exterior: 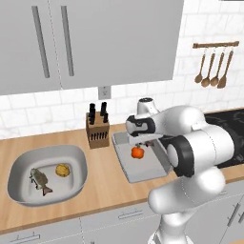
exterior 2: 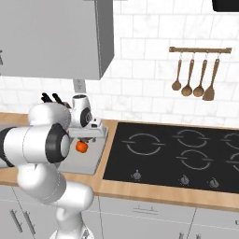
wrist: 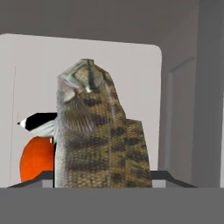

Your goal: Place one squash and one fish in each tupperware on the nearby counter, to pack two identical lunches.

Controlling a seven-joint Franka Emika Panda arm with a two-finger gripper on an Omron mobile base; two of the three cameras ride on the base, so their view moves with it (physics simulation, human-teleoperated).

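Pincer [exterior: 139, 144] hovering over the narrow rectangular tupperware [exterior: 143, 172] at the middle of the wooden bench [exterior: 102, 190], jaws closed on a brown-grey fish [wrist: 98, 135] hanging between them, as seen in the hand view. Orange-red squash [exterior: 137, 152] lying inside this tray, directly beneath the pincer; in the hand view, sitting at 9 o'clock of the gripped fish, partly hidden behind it. In the right base view, same squash [exterior 2: 82, 146] showing under the hand, on the grey tray [exterior 2: 86, 163] just left of the black cooktop [exterior 2: 177, 156]. Wide basin-like tupperware [exterior: 76, 155] resting well apart at 9 o'clock of the tray, holding the yellow-ochre squash [exterior: 62, 170] and a second fish [exterior: 40, 180] lying side by side, fish at 8 o'clock of the squash. Wooden knife block [exterior: 97, 129] standing between the two containers, toward the wall. Wooden spoons [exterior 2: 195, 79] hanging on a rail above the cooktop.
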